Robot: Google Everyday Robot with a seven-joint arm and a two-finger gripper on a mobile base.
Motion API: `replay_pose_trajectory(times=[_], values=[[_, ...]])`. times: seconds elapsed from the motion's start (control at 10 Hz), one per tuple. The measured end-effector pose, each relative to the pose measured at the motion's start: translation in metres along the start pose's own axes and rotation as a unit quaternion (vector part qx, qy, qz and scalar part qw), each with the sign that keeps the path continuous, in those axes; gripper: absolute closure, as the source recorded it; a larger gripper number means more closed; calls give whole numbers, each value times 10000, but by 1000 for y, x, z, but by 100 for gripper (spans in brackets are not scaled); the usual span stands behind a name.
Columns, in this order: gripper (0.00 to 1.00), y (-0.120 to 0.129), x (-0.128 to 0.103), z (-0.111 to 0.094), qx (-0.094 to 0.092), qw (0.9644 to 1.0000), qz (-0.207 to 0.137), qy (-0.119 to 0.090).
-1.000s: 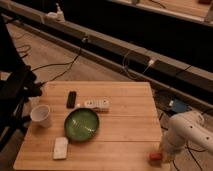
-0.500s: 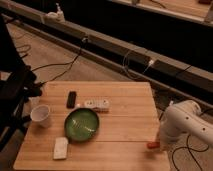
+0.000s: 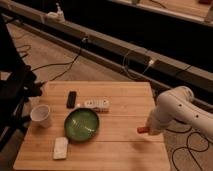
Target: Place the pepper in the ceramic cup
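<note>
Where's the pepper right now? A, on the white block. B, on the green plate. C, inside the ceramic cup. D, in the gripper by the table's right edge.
D: the pepper sticks out of the gripper, which is shut on it over the right edge of the table as pictured, far from the ceramic cup at the left.

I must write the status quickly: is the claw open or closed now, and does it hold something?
The claw: closed, holding the pepper, over the right side of the table.
</note>
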Motion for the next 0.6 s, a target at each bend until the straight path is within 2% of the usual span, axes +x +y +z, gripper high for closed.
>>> replay_pose_trajectory(times=[0.1, 0.3, 0.4, 0.5, 0.6], values=[[100, -15, -25, -10, 139, 9997, -188, -91], [100, -38, -90, -27, 338, 9966, -594, -468], [100, -45, -139, -37, 354, 9914, -938, -837], [100, -47, -171, -45, 340, 9862, -1173, -1121], [100, -47, -203, -53, 326, 9792, -1446, -1389]])
